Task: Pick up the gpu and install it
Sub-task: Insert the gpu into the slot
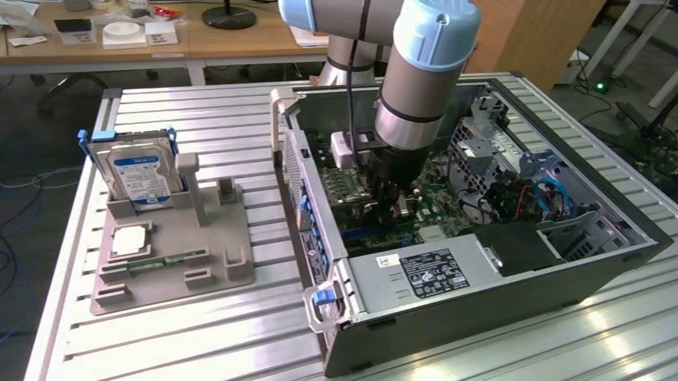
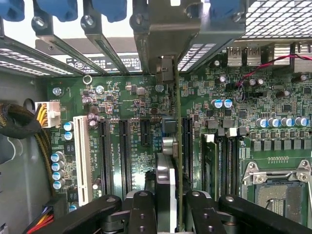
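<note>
Inside the case: I have the gripper (image 1: 388, 202) lowered into the open computer case (image 1: 551, 274), over the motherboard (image 2: 126, 102), in the exterior view.
Tool state: clenched on the gpu (image 2: 168, 161) — in the wrist view the two fingers (image 2: 141, 214) pinch the card edge-on from either side.
Where the gpu is: held on edge above the board, between the black expansion slots (image 2: 124, 156) and the memory slots (image 2: 226, 161); I cannot tell whether its lower edge has met a slot yet.
Long axis: I read it as running along the slots, from the fingers toward the rear wall of the case.
Which way it points: its metal end bracket (image 2: 165, 68) leads toward the row of rear bracket openings (image 2: 97, 44).
Risk — misalignment: if the card edge sits beside the slot instead of over it, pressing down could load the board or nearby capacitors (image 2: 222, 103).
Risk — bracket: it could catch on the rear frame and tilt the card in my grip.
Outside the case: a hard drive (image 1: 138, 171) stands in the grey parts holder (image 1: 175, 254), well apart.
</note>
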You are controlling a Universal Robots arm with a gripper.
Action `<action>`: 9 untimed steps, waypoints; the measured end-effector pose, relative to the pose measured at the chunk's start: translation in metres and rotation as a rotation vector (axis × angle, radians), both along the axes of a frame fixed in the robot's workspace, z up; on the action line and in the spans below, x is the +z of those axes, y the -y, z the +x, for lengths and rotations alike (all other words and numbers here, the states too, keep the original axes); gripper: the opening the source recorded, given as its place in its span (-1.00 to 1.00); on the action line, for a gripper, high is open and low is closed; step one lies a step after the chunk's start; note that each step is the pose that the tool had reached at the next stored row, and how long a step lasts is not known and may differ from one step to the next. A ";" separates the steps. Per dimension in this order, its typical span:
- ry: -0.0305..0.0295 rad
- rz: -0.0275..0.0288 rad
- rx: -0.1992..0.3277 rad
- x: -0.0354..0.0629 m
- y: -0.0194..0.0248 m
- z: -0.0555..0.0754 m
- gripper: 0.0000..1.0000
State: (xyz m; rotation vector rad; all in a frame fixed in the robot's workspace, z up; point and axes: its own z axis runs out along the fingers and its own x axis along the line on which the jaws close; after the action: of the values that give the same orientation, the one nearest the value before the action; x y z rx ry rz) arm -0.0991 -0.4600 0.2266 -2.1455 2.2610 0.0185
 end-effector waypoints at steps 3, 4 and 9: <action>0.0000 0.0000 0.000 0.0000 0.0001 0.000 -0.44; -0.0001 -0.0001 0.000 0.0001 0.0001 0.000 -0.44; -0.0019 -0.0003 0.000 0.0000 0.0002 0.000 -0.44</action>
State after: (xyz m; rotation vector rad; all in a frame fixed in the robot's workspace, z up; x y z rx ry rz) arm -0.0995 -0.4601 0.2266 -2.1463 2.2623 0.0202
